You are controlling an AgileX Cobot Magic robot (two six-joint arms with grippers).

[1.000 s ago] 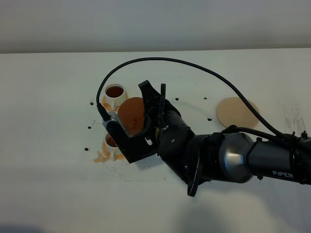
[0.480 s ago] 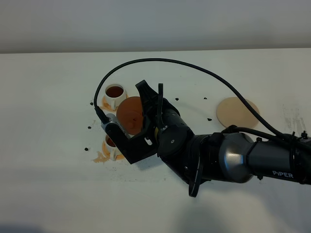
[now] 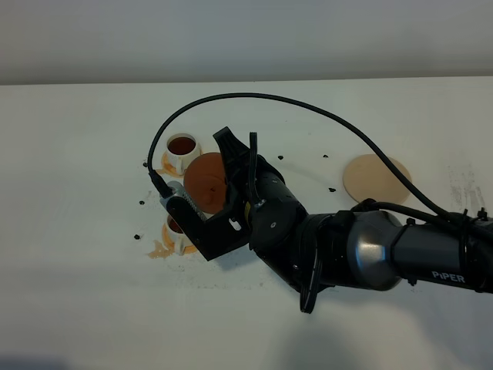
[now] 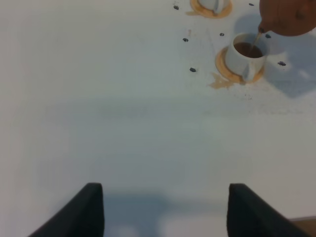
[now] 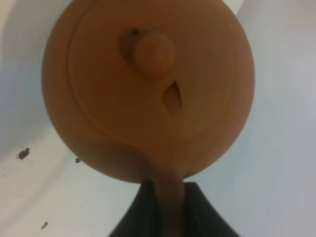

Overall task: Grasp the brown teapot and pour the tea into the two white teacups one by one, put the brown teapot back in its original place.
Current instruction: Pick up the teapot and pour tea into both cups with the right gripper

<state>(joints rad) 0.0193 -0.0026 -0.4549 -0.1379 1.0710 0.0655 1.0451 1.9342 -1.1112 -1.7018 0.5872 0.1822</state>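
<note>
The brown teapot (image 3: 203, 173) hangs tilted above the table between the two white teacups, held by its handle in my shut right gripper (image 3: 206, 191). In the right wrist view the teapot (image 5: 148, 84) fills the frame, its handle pinched between the fingers (image 5: 197, 212). A thin stream of tea runs from the spout into the near cup (image 4: 245, 53), which holds tea. This cup (image 3: 178, 227) is partly hidden by the gripper. The far cup (image 3: 182, 147) holds dark tea. The pale coaster (image 3: 376, 178) lies bare at the right. My left gripper (image 4: 165, 212) is open, empty and well short of the cups.
Orange-tan saucers sit under both cups, with a tea stain (image 4: 220, 82) spilled by the near one. Dark specks (image 4: 192, 69) dot the white table around the cups. A black cable (image 3: 308, 108) arcs over the right arm (image 3: 370, 250).
The right gripper and teapot have shifted slightly up and left, toward the cups. The cups and coaster have not moved.
</note>
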